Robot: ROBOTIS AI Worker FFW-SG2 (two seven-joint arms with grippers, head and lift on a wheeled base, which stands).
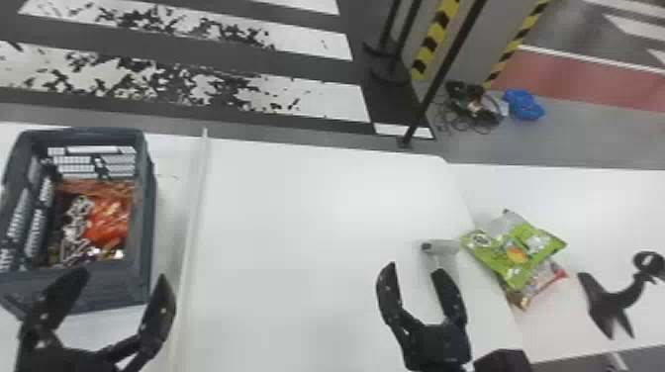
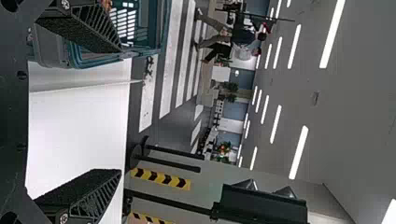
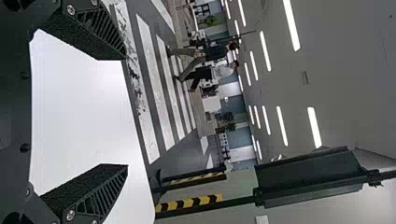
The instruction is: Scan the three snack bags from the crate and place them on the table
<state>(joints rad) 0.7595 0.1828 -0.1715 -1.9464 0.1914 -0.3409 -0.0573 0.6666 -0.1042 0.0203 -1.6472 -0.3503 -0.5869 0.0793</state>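
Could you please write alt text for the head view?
The robot's open left gripper hovers at a dark crate holding orange-red snack packaging; its open right gripper is beside a grey scanner on a white table. Rightward, a green snack bag overlaps another bag near a black stand.

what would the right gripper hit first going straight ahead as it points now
The right gripper looks free to pass over the table; the scanner shows by its right fingertip, though height is hard to judge.

Can't count the bags in the crate, nine o'clock. At four, can't fully see the red-cornered bag under the green bag.
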